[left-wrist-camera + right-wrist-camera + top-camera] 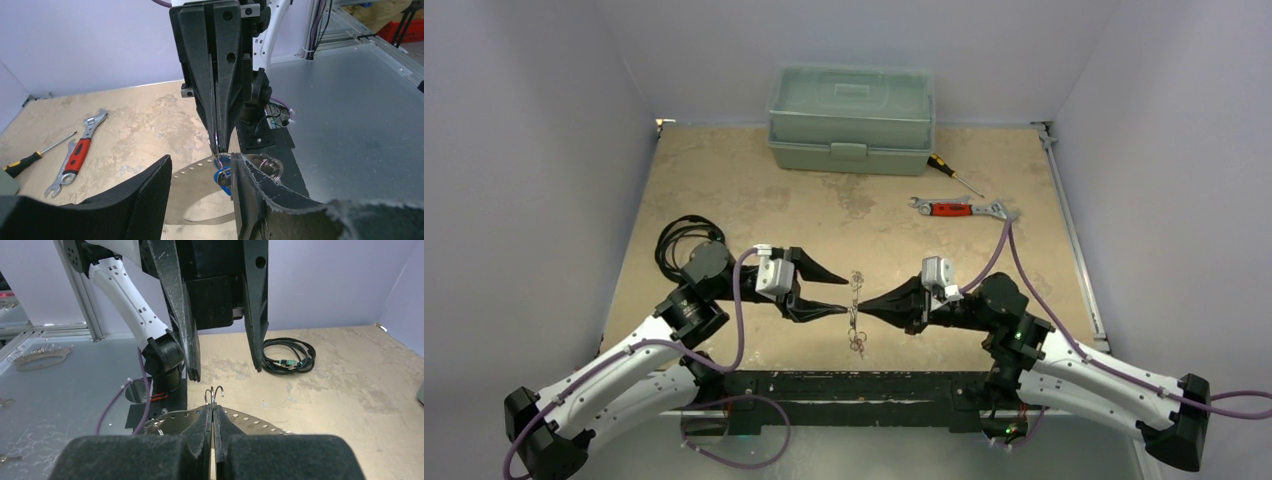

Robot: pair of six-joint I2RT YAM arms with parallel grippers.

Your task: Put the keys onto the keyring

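My right gripper (864,308) (212,411) is shut on the keyring (214,393), whose thin silver wire hooks stick up just past the fingertips. In the top view the keyring (856,292) hangs as a thin vertical line between the two arms. My left gripper (844,297) (200,159) faces it with its jaws apart. A key with a blue tag (222,176) hangs between those jaws, against the inner face of the right finger (250,195). A silver ring with small keys (271,166) shows behind that finger.
A curved perforated metal strip (197,172) is part of the keyring. At the back stands a green lidded box (852,118), with a screwdriver (954,175) and a red-handled wrench (959,208) to its right. A coiled black cable (679,240) lies left.
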